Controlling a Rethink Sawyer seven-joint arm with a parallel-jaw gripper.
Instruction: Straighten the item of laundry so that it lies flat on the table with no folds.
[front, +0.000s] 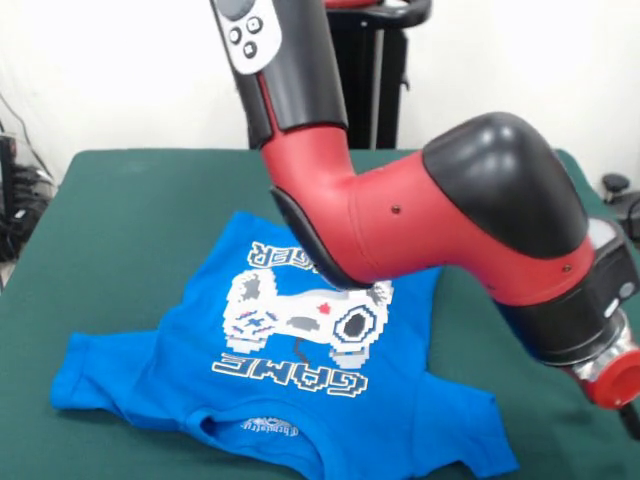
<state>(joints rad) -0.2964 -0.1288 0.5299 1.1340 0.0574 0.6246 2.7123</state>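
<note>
Laundry first: a bright blue T-shirt (320, 400) lies spread on the green table (130, 230), in its near middle part. Its collar sits nearest the camera, low in the picture, with a small white label print just beside it. One short sleeve reaches out to the picture's left and the other to the lower right. Above the collar, the white word GAME reads upside down, then a pixel-art game controller, then a second word partly hidden under the arm. The cloth shows slight ripples near the collar and sleeves.

Over the shirt's far part hangs the red and black arm (430, 220). It comes down from the top, bends at a red elbow, and runs through a big black joint toward the right edge. Its wrist leaves the picture at the lower right, so the gripper's state cannot be told.
</note>
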